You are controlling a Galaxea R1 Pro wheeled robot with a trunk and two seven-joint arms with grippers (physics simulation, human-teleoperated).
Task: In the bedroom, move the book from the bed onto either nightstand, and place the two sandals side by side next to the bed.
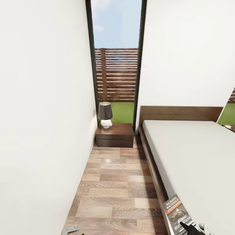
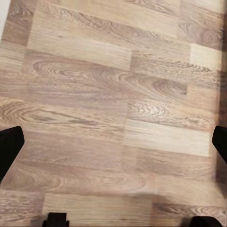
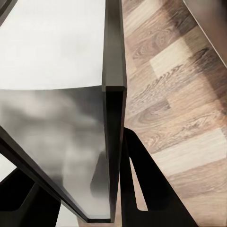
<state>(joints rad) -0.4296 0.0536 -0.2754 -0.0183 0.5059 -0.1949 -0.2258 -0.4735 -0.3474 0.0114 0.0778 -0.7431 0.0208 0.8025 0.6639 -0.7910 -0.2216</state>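
**Right wrist view: fingers close on the book at the bed's edge**

Right wrist view shows the thin dark-grey paperback book [image 3: 71, 142] edge-on between the right gripper's [image 3: 101, 189] black fingers [image 3: 151, 189], closed on its covers. In the head view, the book [image 1: 177, 212] is held at the edge of the light grey mattress of the dark-framed bed [image 1: 195, 156], its lower end cut off. Left gripper [image 2: 113, 151] fingers [image 2: 9, 149] spread wide over wood-plank floor [image 2: 113, 94]. A low dark-brown nightstand [image 1: 115, 134] carries a black-shaded lamp [image 1: 105, 114].
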